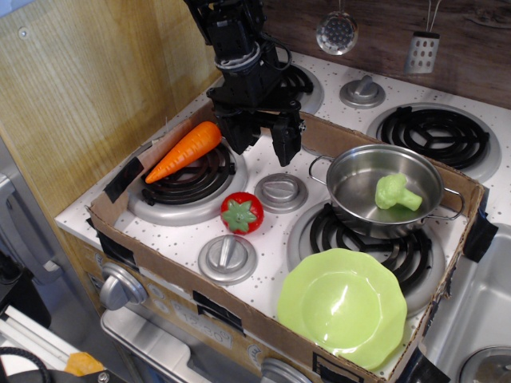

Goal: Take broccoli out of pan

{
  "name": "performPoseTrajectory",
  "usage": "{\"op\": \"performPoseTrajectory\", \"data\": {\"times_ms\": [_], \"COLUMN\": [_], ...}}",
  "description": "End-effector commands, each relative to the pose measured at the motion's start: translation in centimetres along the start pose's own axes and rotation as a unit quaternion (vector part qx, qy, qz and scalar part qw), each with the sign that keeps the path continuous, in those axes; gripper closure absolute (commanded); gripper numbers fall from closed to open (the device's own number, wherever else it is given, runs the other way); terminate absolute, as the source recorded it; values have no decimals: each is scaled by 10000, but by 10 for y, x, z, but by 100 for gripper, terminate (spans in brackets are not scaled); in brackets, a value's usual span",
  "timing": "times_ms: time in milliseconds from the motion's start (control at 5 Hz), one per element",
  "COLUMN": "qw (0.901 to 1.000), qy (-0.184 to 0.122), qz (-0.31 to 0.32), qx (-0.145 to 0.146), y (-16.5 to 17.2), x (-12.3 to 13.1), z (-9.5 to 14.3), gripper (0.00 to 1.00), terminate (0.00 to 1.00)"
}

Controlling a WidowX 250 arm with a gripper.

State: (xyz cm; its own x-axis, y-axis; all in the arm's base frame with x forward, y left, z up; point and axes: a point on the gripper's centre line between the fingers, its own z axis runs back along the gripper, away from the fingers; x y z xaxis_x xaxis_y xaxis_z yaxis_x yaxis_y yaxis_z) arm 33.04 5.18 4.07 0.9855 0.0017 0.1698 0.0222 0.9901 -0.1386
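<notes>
The broccoli [397, 192] lies on its side inside the pan [351, 195], resting toward the right part of the steel floor with its stalk pointing right. The pan sits on the front right burner [335, 235] of the toy stove, its wire handles sticking out left and right.

The end effector [262, 144] hangs above the middle of the stove top, well to the left of the pan and above the small knob [281, 190]; its two dark fingers are apart with nothing between them.

The step in hand looks like the approach. To do it well, the arm should travel right until it is centred over the broccoli, not over the pan's middle, and stay high enough to clear the near rim and the left handle. The fingers should straddle the lumpy head across its narrow width, come down almost to the pan floor, then close. The plastic is probably smooth and light, so a shallow pinch may let it squirt away. Lift straight up before moving sideways, or the pan could be dragged. The green plate [343, 307] in front and the bare tabletop [263, 239] beside the tomato [242, 212] both offer room for setting it down.
</notes>
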Motion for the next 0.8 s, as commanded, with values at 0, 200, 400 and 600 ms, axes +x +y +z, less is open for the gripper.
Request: {"op": "performPoseTrajectory", "data": {"times_ms": [0, 200, 400, 600], "qw": [10000, 9983, 9966, 9975], "qy": [0, -131, -84, -135], "qz": [0, -291, -355, -184], "qx": [0, 491, 739, 673], "y": [0, 0, -3, -11], "x": [0, 9, 14, 1], "z": [0, 26, 50, 52], "gripper": [0, 0, 0, 0], "terminate": [0, 0, 0, 0]}}
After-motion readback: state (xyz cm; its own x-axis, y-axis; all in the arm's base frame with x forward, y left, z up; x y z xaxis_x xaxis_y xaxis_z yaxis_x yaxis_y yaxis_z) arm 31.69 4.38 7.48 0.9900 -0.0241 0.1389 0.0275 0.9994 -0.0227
